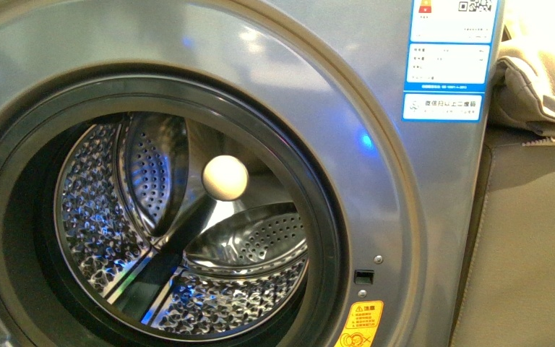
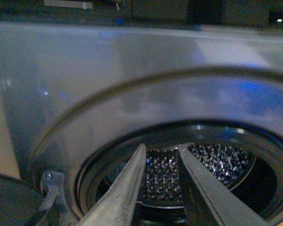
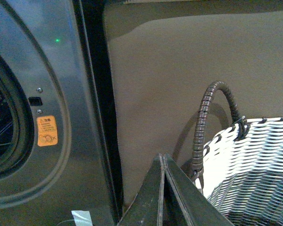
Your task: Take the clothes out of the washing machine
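Washer [image 1: 274, 65] drum [image 1: 188, 238] bare, no clothes visible in any view. Left gripper [image 2: 162, 162] parted, empty, aimed at the porthole; right gripper [image 3: 162, 162] pressed closed, empty, near the basket [image 3: 254, 165] on the right. Risk: groping an empty drum, scraping perforated steel.

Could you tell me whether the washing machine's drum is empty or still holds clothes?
Apparently empty: the grey front-loader's perforated steel drum shows only bare metal; no garment visible.

Washing machine [image 1: 376, 144] porthole open; drum [image 1: 115, 217] unobstructed.
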### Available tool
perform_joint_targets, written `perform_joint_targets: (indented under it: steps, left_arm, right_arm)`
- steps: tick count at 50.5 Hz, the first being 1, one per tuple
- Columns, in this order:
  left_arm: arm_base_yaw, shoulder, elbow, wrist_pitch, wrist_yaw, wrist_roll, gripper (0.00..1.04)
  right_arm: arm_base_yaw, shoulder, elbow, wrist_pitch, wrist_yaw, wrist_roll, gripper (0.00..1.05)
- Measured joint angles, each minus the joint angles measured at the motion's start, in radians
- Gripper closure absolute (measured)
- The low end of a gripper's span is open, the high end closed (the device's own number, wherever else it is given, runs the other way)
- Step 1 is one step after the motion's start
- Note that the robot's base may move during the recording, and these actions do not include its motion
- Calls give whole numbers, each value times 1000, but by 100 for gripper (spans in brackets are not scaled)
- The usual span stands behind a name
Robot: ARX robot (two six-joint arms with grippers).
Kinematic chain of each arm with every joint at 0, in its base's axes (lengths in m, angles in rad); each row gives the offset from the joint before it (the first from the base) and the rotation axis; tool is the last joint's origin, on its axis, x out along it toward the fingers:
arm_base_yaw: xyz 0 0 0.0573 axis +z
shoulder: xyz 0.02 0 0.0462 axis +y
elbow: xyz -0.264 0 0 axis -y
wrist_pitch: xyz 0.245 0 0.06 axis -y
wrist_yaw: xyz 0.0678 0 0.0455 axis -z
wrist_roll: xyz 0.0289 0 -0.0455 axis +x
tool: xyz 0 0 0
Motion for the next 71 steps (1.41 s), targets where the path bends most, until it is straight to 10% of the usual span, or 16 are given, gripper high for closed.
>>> perform_joint_targets:
  steps: [7,30,71]
  left_arm:
    - [35,-82,-192,77,51,2,102]
    - [210,-314,-574,214,202,4,101]
    - [211,-553,-768,177,210,4,101]
  right_arm:
    - [0,-2,0,0,0,0,102]
    - [0,-2,0,0,0,0,102]
    - [0,-2,0,0,0,0,102]
